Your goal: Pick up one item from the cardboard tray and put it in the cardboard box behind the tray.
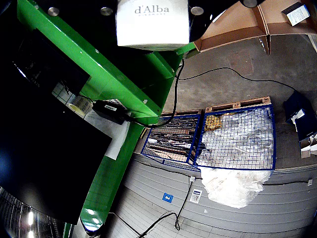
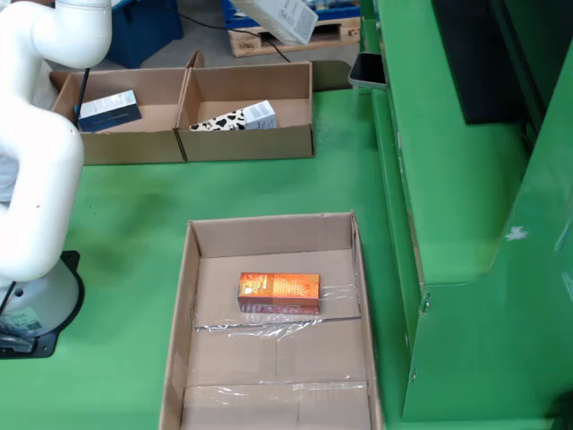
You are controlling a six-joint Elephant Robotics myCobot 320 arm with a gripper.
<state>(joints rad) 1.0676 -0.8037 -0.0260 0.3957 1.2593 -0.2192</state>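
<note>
Fixed view: a shallow cardboard tray (image 2: 192,296) lies on the green counter (image 2: 134,206), holding one orange box (image 2: 278,293) near its middle, partly on clear tape. Behind the tray stand two open cardboard boxes side by side: the nearer-centre cardboard box (image 2: 251,141) contains a cow-patterned carton (image 2: 235,117); the left box (image 2: 121,143) contains a dark blue carton (image 2: 108,110). The white arm (image 2: 40,170) rises left of the tray. A white d'Alba carton (image 1: 152,22) fills the top of the gripper-mounted view and appears above the boxes at the fixed view's top edge (image 2: 280,18). The gripper itself is hidden; its opening cannot be told.
</note>
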